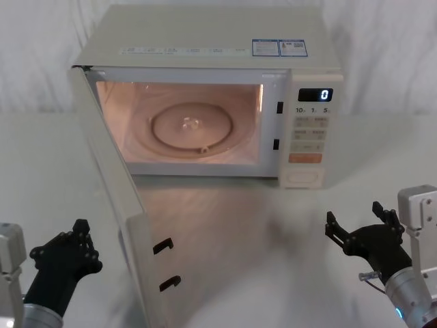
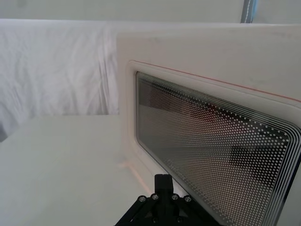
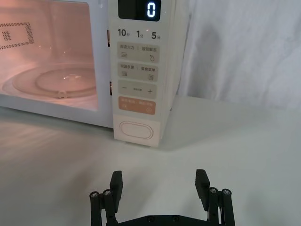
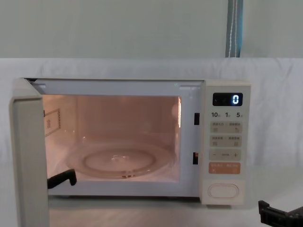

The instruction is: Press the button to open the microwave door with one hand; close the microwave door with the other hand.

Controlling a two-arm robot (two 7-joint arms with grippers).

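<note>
Cream door (image 1: 113, 198) stands open at left of frame; left gripper (image 1: 68, 256), fingers near together, sits outside it, nearer than the spread right gripper (image 1: 362, 236).

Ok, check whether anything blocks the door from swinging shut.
Nothing visible does. The microwave door hangs wide open; the table along its swing is bare. The left tool sits on the door's outer side, the right tool clear of its path.

Test lab: white draped backdrop (image 1: 382, 55), bare white table (image 1: 273, 232).
</note>
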